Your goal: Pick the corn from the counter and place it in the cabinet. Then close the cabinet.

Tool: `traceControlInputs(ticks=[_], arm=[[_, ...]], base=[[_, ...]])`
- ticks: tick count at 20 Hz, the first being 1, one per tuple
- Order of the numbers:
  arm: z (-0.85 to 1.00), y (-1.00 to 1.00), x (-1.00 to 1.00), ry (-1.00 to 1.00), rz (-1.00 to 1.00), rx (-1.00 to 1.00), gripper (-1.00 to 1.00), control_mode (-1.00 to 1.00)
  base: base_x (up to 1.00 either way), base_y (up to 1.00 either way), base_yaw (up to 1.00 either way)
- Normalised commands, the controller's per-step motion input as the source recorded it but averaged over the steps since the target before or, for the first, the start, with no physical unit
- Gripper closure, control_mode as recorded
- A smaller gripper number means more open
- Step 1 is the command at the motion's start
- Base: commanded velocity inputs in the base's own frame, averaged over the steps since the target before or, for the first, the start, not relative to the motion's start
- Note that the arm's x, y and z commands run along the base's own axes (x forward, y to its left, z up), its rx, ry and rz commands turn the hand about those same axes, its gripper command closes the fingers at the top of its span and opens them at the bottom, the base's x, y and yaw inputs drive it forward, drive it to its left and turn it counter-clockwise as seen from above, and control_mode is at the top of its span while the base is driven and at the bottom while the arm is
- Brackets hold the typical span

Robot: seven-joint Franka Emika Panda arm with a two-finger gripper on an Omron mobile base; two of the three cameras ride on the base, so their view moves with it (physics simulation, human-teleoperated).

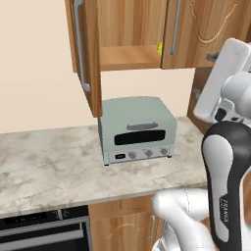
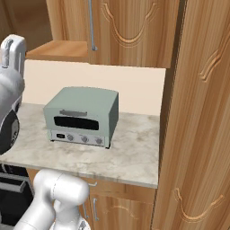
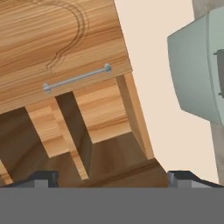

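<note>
- The corn (image 1: 160,48) shows as a small yellow sliver on the cabinet (image 1: 127,29) shelf, at the shelf's right end, just behind the edge of the closed right door. Most of it is hidden.
- Judged from its look, the cob is light, stiff and rounded, so it may roll. The safest hold would be across its middle, not at the tapered greenish end.
- The pincer (image 3: 113,177) stands wide and holds nothing; its two dark tips frame the cabinet's interior.
- From the hand view the pincer faces the shelf and the handle of the right door; the corn cannot be made out there, so its exact offset is unclear.
- The left door (image 1: 84,54) stands open, swung out above the toaster oven (image 1: 137,130).
- The desk (image 1: 49,166) carries the toaster oven toward its rear right; no corn lies on it.
- Judgement: placement looks complete; closing the door is outstanding.
</note>
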Motion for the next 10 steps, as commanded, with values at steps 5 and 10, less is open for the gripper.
traceControlInputs(ticks=[5,10], arm=[[0.00,0.62,-0.35,0.00,0.00,-0.07,-1.00,-1.00],[0.00,0.62,-0.18,0.00,-0.01,-0.08,-1.00,-1.00]], base=[[0.00,0.00,0.00],[0.00,0.00,0.00]])
